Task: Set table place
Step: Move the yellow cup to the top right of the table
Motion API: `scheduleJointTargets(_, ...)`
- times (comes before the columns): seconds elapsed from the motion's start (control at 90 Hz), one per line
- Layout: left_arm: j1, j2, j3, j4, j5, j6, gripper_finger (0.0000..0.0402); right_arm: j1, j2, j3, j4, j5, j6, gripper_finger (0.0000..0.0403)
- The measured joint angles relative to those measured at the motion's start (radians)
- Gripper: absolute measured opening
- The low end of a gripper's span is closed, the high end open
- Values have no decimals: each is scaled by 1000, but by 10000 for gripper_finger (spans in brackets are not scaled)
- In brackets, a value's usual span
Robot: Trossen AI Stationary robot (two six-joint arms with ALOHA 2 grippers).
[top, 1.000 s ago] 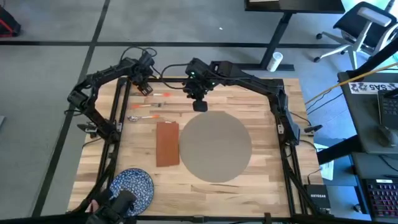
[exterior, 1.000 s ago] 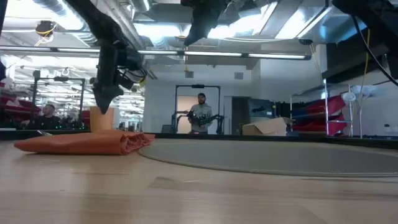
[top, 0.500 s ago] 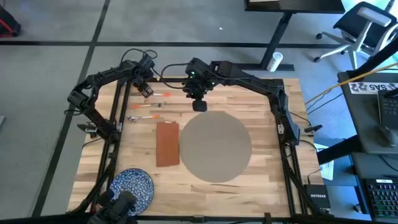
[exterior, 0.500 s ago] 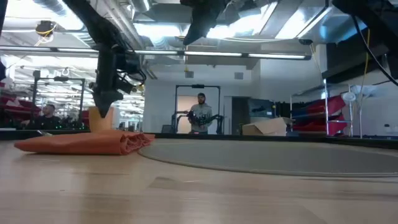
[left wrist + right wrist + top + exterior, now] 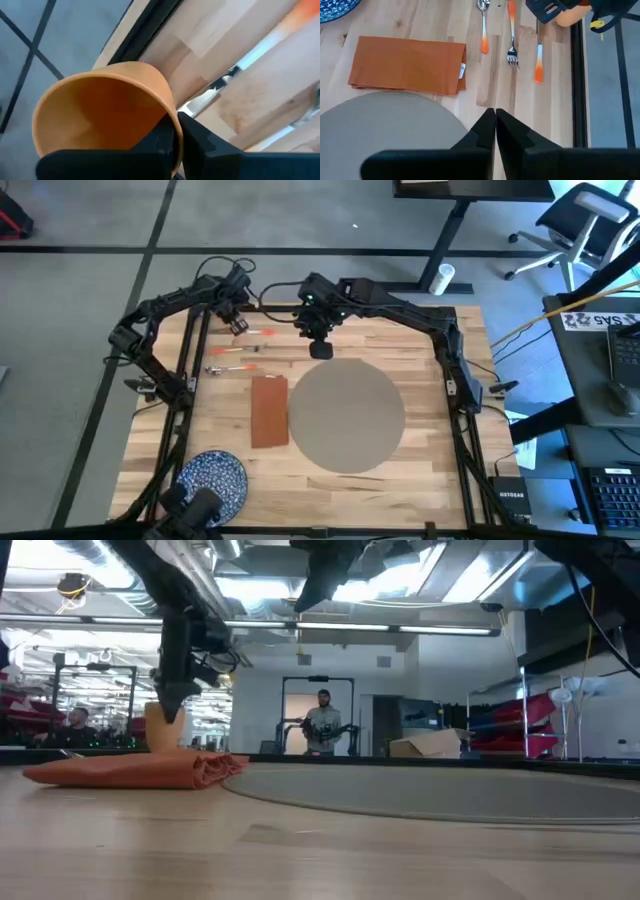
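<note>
- Left gripper (image 5: 238,326): clamped on the rim of a small orange-tan plastic cup (image 5: 102,117), one finger inside, one outside. It hangs over the far-left part of the table, by the far rail. Over the last second the cup has shifted only slightly above the cutlery; judged a carry barely begun.
- Right gripper (image 5: 320,348): fingers pressed together, holding nothing, hovering above the far edge of the mat.
- Large round grey-beige placemat (image 5: 346,415): lies flat at mid-table and has not moved. Being round, it has no long axis and no heading.
- Light wooden plank table (image 5: 400,330): long axis runs left to right in the high view.
- Rust-red rectangular napkin (image 5: 269,410): just beside the mat's left edge, long axis running near to far.
- Orange-handled fork (image 5: 511,29), spoon (image 5: 482,24) and knife (image 5: 539,56): on the wood beyond the napkin, not yet placed.
- Blue speckled round plate (image 5: 216,479): near-left corner, well apart from the mat.
</note>
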Motion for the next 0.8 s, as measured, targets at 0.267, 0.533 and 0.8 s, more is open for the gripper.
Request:
scheduleJointTargets(0.267,-63,-37,120,-82,24,-8,0,-1,-38,0,-23,-18,-6,0)
scheduleJointTargets(0.533,-163,-37,166,-110,108,-46,0,-87,-142,1,-115,9,-18,0)
scheduleJointTargets(0.8,-269,-37,166,-89,162,-79,0,-232,-219,1,-223,-61,-26,0)
